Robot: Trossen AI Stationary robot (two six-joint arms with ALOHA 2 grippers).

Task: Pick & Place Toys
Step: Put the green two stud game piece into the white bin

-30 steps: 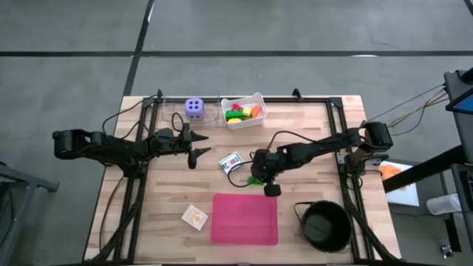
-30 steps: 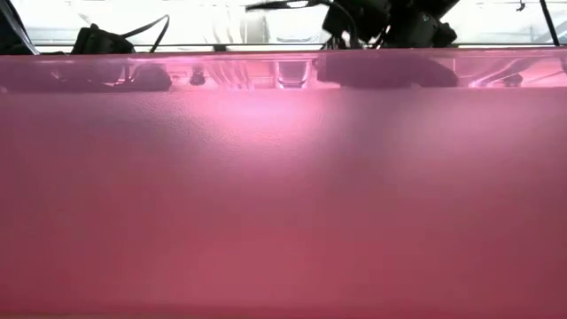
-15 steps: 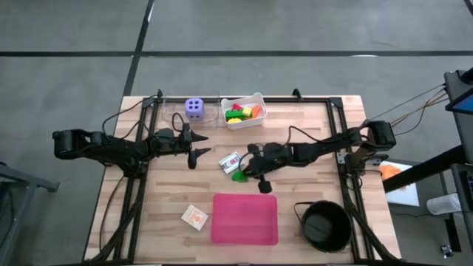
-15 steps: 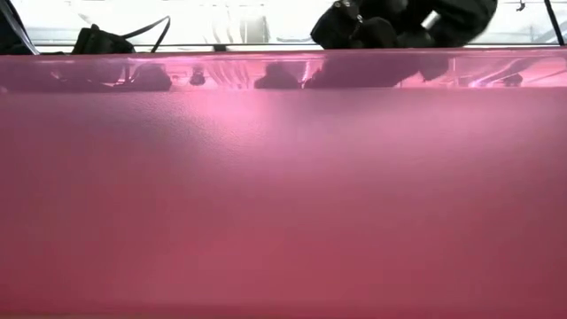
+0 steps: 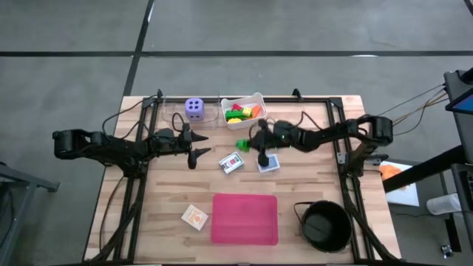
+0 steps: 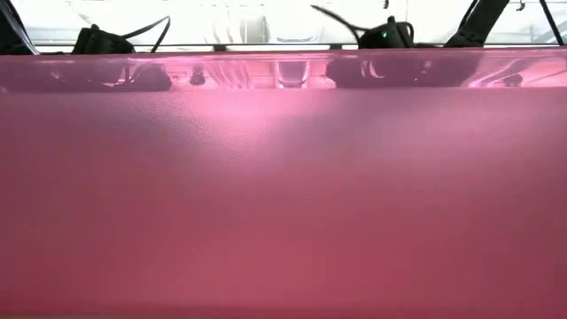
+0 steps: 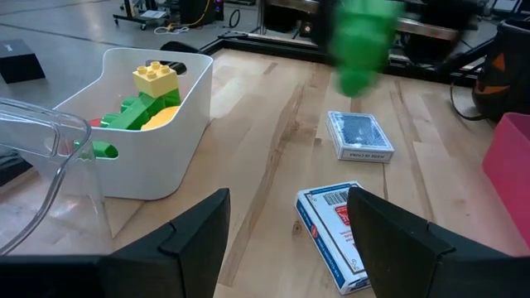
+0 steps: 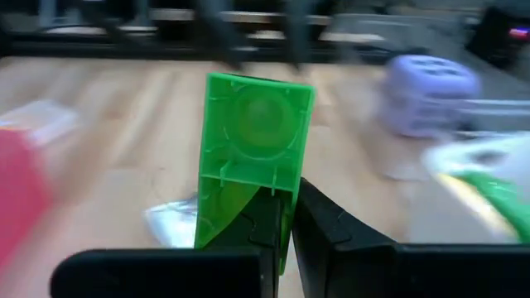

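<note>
We are carrying the green block [image 5: 242, 143], clenched in the right gripper's [image 5: 250, 140] jaws, above the table just short of the white tub [image 5: 255, 114], over which it must next be released.

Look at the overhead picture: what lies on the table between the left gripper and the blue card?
In the high view, the white card lies between the left gripper and the blue card; the left wrist view shows both cards ahead of it.
</note>
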